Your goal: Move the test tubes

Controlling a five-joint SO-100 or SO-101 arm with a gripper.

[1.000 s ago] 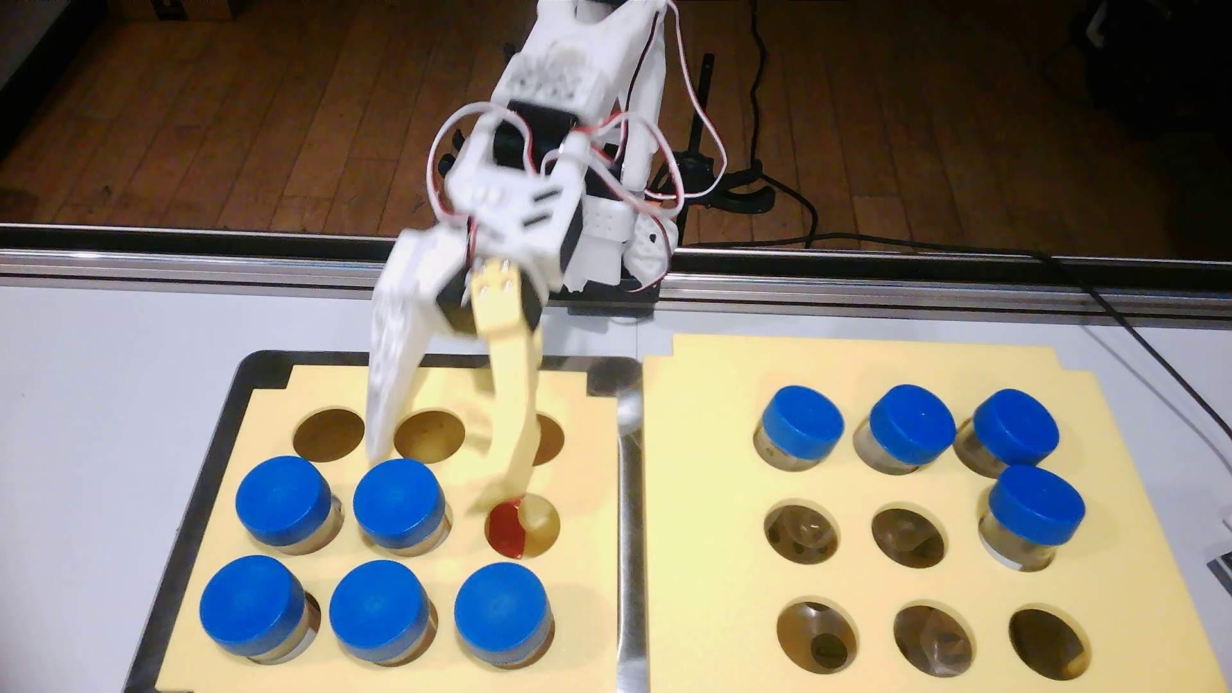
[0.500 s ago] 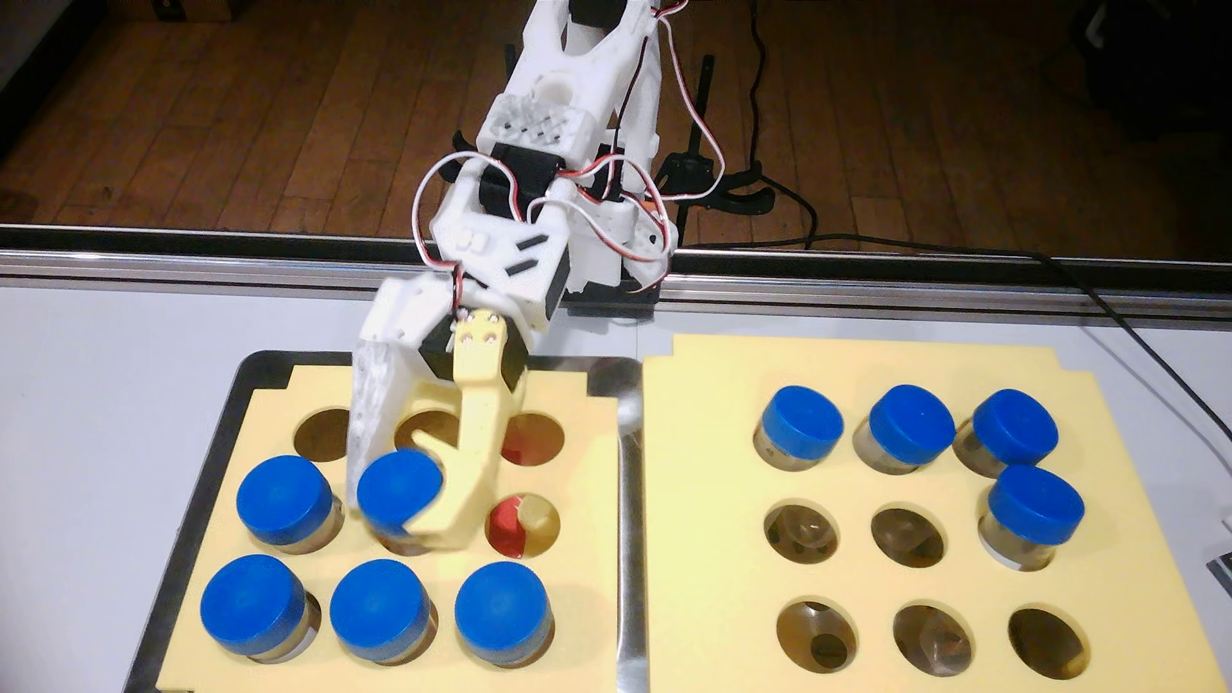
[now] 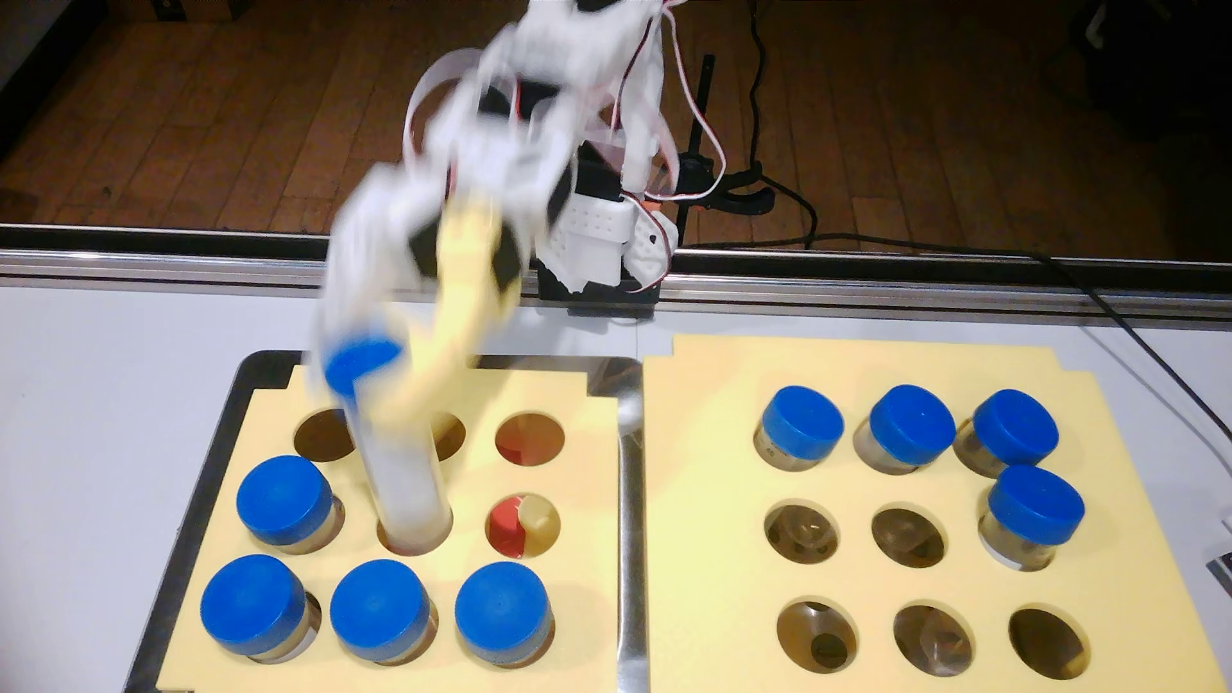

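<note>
Fixed view, heavy motion blur on the arm. Gripper [image 3: 373, 373] is closed on the blue cap of one tube [image 3: 400, 466], white finger on the view's left of the cap, yellow finger on its right. The tube reads as a long clear cylinder, not a short vial; its long axis runs steeply down from the cap, leaning to the view's right, and its foot is at the mouth of the centre hole of the left rack [image 3: 593, 466]. Whether the foot is clear of the hole rim I cannot tell through the blur. The left rack sits in a metal tray [image 3: 630, 533] and has four capped tubes seated: one beside the centre hole on the view's left, three along the near row. The right rack [image 3: 700, 466], touching the tray's edge, carries four capped tubes, three across its far row and one below the last of them. Judgement: the tube hangs straight below the gripper, so the lift must finish along that axis before any sideways carry toward the right rack, or the foot catches foam.
</note>
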